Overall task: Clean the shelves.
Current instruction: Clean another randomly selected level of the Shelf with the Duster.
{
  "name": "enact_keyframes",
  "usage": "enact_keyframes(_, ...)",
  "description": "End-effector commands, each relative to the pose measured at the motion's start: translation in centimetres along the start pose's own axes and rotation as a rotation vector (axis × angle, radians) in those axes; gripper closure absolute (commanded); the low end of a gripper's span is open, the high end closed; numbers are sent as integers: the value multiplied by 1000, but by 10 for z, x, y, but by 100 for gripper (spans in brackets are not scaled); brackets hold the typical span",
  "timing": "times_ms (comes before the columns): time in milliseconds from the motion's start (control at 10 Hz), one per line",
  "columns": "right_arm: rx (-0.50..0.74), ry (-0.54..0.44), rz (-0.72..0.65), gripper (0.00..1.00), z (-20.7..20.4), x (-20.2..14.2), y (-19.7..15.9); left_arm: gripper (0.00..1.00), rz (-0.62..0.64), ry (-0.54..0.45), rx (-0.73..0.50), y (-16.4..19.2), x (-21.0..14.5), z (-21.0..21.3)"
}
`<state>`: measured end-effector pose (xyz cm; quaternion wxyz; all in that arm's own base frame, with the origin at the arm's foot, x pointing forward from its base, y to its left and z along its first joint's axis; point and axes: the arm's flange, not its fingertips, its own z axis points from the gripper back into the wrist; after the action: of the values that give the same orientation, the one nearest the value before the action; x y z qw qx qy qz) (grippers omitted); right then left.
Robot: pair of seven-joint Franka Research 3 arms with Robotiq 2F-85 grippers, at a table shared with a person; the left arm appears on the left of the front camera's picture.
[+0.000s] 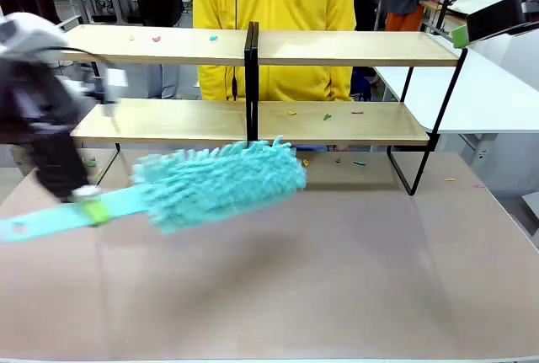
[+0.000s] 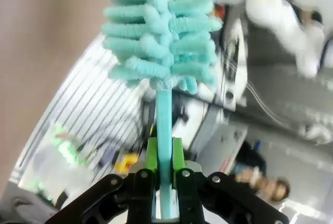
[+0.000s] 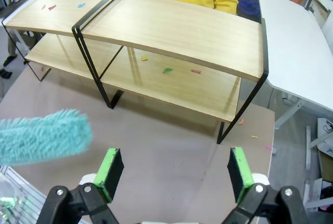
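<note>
I hold duster (image 1: 219, 182) handle clamped in left jaws, head well above counter (image 1: 337, 279). Shelves (image 1: 354, 47) just beyond, boards parallel to duster, scraps (image 1: 327, 115) on both tiers. Left arm nearer. Right jaws wide, empty, high.

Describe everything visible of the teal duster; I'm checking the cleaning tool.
The duster has a fluffy teal chenille-like head on a flat teal plastic-looking handle with a hole at its end. The left end effector clamps the handle between green pads. It is held near-horizontal, head in front of the shelves, motion-blurred.
</note>
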<state>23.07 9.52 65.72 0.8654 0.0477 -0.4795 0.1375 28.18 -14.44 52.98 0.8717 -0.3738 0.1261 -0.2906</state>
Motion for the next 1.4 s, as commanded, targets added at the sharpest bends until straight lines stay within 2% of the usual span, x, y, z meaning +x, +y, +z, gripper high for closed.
enact_keyframes(0,2,0,-3,0,0,1,0,88,143,-190,87,-37,48,-37)
enact_keyframes(100,2,0,-3,0,0,1,0,88,154,-310,71,-56,68,-47)
enact_keyframes(200,2,0,-3,0,0,1,0,88,140,-383,66,-71,81,-50)
enact_keyframes(400,2,0,-3,0,0,1,0,88,116,-322,68,-80,89,-65)
enact_keyframes(500,2,0,-3,0,0,1,0,88,149,-366,62,-79,80,-55)
enact_keyframes(800,2,0,-3,0,0,1,0,88,132,-361,64,-82,87,-63)
enact_keyframes(900,2,0,-3,0,0,1,0,88,123,-466,89,-98,77,-69)
enact_keyframes(1200,2,0,-3,0,0,1,0,88,212,-616,295,-124,90,-106)
enact_keyframes(1300,2,0,-3,0,0,1,0,88,221,-584,347,-128,96,-116)
